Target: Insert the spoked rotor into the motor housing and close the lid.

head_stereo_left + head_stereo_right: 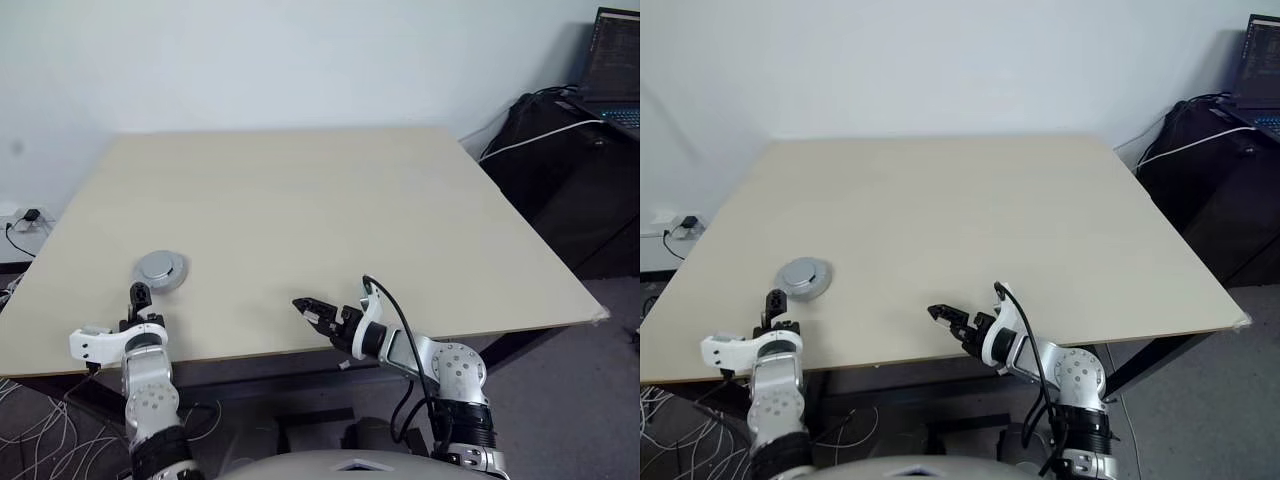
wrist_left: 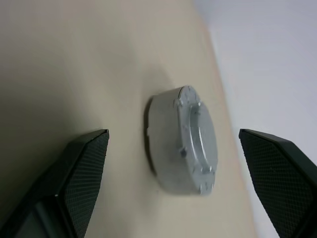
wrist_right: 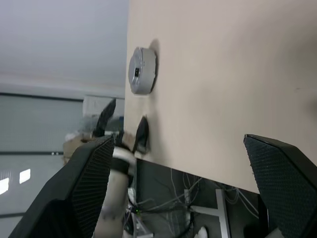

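**Lid seated on the housing, both grippers clear**

The table [image 1: 330, 220], a wide pale top, carries one thing: the closed motor housing [image 1: 160, 270], a round grey puck near the left edge, a little in from the front edge. The lid [image 2: 198, 141] sits on top of it, smooth face out with a raised centre and small screw points round its rim; in the left wrist view it lies flush on the body all the way round. The spoked rotor is presumably shut inside, though that cannot be confirmed from here.

By my reading the task is at its last step or just beyond it: the lid is on and nothing is held. What the next move calls for is mostly restraint: a check that the lid is square and fully down, and if not, a light press straight onto its centre without sliding the puck toward the table's edge.

The left gripper [image 1: 139, 297] hangs over the front edge just short of the housing, pointing at it and slightly downward, apart from it. Its fingers [image 2: 81, 171] are spread wide, one to each side of the puck, touching nothing.

The right gripper [image 1: 312, 312] sits at the front edge near the middle, well apart from the housing, forearm bent inward so it points leftward across the table toward the puck. Its fingers [image 3: 89, 178] are likewise spread wide and empty.
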Controlling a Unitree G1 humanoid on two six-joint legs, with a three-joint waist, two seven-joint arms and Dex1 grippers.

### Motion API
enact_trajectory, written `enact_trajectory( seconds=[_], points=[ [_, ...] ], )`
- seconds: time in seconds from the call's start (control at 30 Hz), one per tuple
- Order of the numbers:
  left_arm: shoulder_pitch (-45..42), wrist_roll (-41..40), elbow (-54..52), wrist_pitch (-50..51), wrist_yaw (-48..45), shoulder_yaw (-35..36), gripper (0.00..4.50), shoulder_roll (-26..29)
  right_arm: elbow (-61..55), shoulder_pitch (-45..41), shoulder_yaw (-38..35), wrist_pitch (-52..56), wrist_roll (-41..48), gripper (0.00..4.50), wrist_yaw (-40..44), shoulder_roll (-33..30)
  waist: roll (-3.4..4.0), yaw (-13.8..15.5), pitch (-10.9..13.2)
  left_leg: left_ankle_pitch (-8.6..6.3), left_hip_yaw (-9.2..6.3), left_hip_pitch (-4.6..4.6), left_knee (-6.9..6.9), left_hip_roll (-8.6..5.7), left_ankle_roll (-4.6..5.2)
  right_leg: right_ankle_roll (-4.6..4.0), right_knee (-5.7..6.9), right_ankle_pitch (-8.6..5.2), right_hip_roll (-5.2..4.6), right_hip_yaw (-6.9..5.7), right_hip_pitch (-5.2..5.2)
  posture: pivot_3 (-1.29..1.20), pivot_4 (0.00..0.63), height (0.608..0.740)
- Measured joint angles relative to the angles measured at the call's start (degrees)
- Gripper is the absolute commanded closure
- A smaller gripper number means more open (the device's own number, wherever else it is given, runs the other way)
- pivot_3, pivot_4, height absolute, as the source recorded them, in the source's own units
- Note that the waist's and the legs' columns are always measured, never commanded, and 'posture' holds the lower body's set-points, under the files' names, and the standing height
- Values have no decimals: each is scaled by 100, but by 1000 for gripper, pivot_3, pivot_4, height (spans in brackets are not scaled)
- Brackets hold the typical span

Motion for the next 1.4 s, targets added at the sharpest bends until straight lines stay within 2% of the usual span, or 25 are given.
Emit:
enact_trajectory(
  seconds=[0.2, 0.37, 0.5, 0.73, 0.87, 1.13, 1.4],
  points=[
    [858, -101, -634, 869, -677, -1041, 40, 145, -499, 181, -5, -366, -23, 0, 20, -2, 9, 17, 6, 0, -1, -11, -5, -2, 0, -2, -4, -3, -1, -7, -7, 0, 0, 740],
    [1109, 587, -877, 924, -1078, -1910, 40, 218, -1397, 754, 414, -1426, -947, 0, 294, -264, 28, 1, 12, 0, 11, -5, -25, -3, -1, 13, -11, -14, 3, 3, -14, 0, 0, 740],
    [1123, 1698, -885, 614, -1420, -2464, 40, 413, -1835, 1246, 1135, -2791, -2412, 0, 617, -795, 26, 13, 11, 7, 18, -6, -43, -4, -12, -6, -9, -18, 30, 3, -28, 0, 0, 740],
    [1112, 3646, -768, -537, -1986, -3113, 40, 958, -1586, 1807, 2025, -5510, -4996, 0, 693, -1297, 25, 12, 10, 11, 47, -6, -53, -2, -19, -4, 4, -25, 35, 30, -50, 0, 0, 740],
    [1144, 4416, -443, -1382, -2166, -3270, 40, 1014, -1163, 1971, 2249, -6459, -5792, 0, 691, -1366, 21, 20, 10, 11, 50, -5, -53, 2, -18, 2, 4, -29, 7, 39, -52, 0, 0, 740],
    [1148, 5702, 75, -2660, -2114, -3470, 40, 1176, -697, 2185, 2351, -7214, -6384, 0, 823, -1492, 19, 57, 10, 10, 50, -6, -54, 6, -16, -18, 6, -17, 2, 40, -56, 0, 0, 740],
    [1046, 5775, 302, -2754, -2256, -3587, 40, 1193, -697, 2198, 2341, -7264, -6438, 0, 851, -1370, 19, 94, 9, 9, 49, -5, -51, 8, -15, -12, 11, -20, 3, 39, -56, 0, 0, 740]
  ],
)
